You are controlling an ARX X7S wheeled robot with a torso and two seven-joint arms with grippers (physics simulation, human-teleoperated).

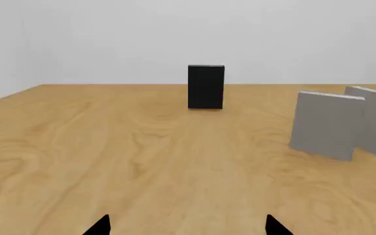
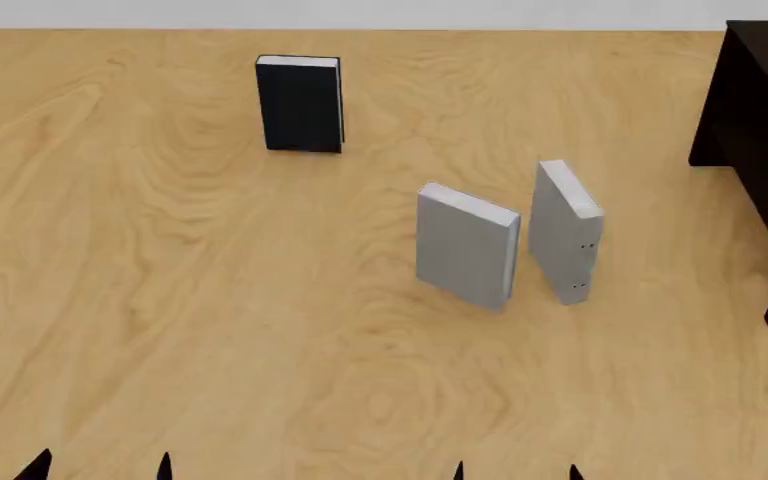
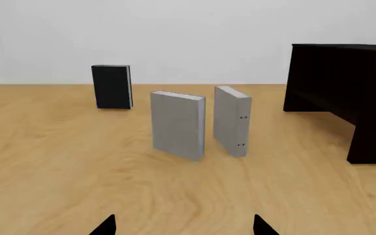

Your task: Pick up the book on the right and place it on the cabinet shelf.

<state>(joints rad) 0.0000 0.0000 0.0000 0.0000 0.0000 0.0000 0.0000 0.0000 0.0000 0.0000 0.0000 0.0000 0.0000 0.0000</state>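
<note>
The book (image 2: pixel 568 230) w/ tiny dark dots on its narrow edge stands upright on the wooden table (image 2: pixel 157 300), right of centre, just beside a plain grey book (image 2: pixel 466 244) on its left; the two are apart, not touching. A black book (image 2: pixel 300 103) stands upright farther back and to the left, well apart from both.

The dark cabinet (image 2: pixel 764 150) sits at the far right of the table, near the dotted book but not touching it. Its shelf board can't be made out clearly.

Left gripper (image 2: pixel 100 467): only two dark fingertips show at the near edge, spread apart, holding nothing. Right gripper (image 2: pixel 515 471): same, tips spread w/ nothing between, well short of the books.
</note>
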